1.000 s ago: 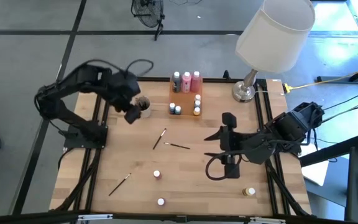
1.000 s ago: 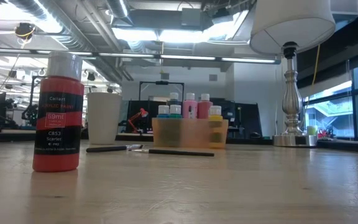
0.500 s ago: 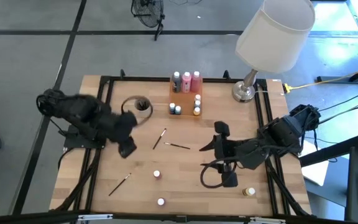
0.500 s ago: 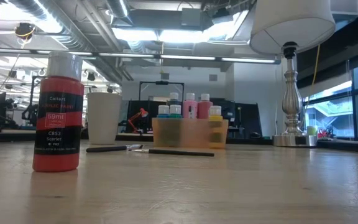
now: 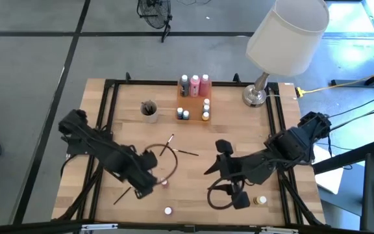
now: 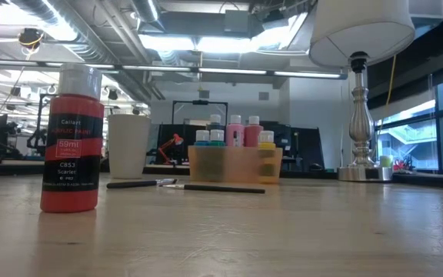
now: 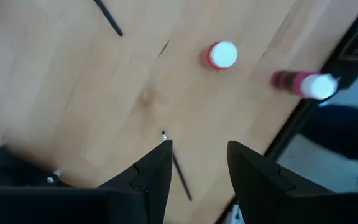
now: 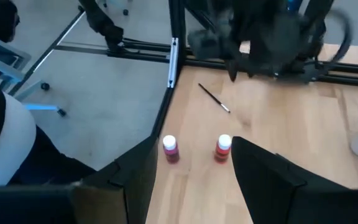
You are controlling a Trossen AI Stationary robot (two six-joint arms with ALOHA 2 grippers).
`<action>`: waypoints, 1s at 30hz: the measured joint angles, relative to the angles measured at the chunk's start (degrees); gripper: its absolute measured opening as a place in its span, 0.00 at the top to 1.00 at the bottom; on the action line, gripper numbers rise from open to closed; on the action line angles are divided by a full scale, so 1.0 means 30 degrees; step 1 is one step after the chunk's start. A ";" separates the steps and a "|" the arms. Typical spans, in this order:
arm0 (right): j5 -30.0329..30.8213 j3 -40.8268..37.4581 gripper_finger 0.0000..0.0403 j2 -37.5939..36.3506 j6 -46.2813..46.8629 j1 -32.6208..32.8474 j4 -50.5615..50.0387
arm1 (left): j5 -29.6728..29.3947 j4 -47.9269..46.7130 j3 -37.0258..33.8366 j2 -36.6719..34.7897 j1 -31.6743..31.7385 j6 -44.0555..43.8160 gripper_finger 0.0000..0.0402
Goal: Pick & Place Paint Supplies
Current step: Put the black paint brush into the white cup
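The left gripper (image 7: pixel 199 163) has swung down from the grey cup (image 5: pixel 149 109) to the near side of the table. Its fingers are apart and empty, right over a loose paintbrush (image 7: pixel 178 174), so that brush looks next. The right gripper (image 8: pixel 194 163) waits open and empty nearby. Farther back, the orange tray (image 5: pixel 182 102) holds bottles and pots.

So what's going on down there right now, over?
Left gripper jaws open, well above thin dark paintbrush near the table's front edge. Right gripper jaws open, empty, facing two small red white-capped paint pots. Nothing in the way.
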 joint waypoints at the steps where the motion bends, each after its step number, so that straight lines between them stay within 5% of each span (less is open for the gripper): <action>1: 0.0002 0.0000 0.48 0.0000 0.0000 0.0091 0.0049 | 0.0091 0.0002 0.0000 0.0364 0.0013 0.0296 0.63; 22: 0.0903 0.0000 0.48 0.0112 0.0452 0.0836 0.0458 | 0.1290 0.0011 -0.0048 0.1639 0.0894 0.2875 0.62; 30: 0.1982 -0.0007 0.48 0.0131 0.0428 0.0061 0.2295 | 0.1899 -0.0050 -0.5060 -0.2469 0.0794 0.2619 0.63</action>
